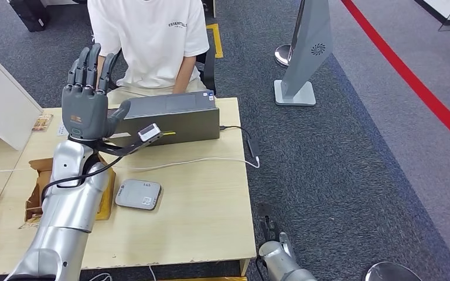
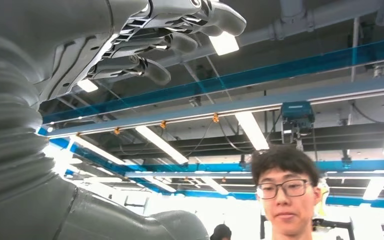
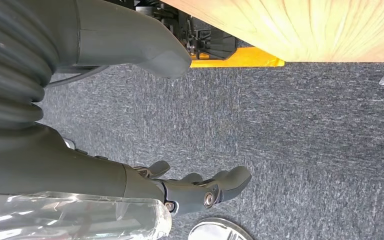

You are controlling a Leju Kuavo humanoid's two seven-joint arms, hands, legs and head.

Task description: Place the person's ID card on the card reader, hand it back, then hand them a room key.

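My left hand (image 1: 85,99) is raised above the far left of the wooden table (image 1: 211,216), fingers stretched up and apart, holding nothing. In the left wrist view its fingers (image 2: 150,45) spread under the ceiling with nothing between them. The grey card reader (image 1: 138,194) lies flat on the table, nearer to me than that hand. A person in a white T-shirt (image 1: 149,41) sits behind the table, facing me. My right hand (image 3: 195,192) hangs beside the table over the carpet, fingers loosely apart and empty. No ID card or room key can be made out.
A grey laptop (image 1: 170,117) stands at the table's far edge with a white cable (image 1: 199,161) running in front of it. An open cardboard box (image 1: 38,193) sits at the left, under my forearm. A small card-like item (image 1: 42,123) lies far left. A grey sign stand (image 1: 304,58) is on the carpet.
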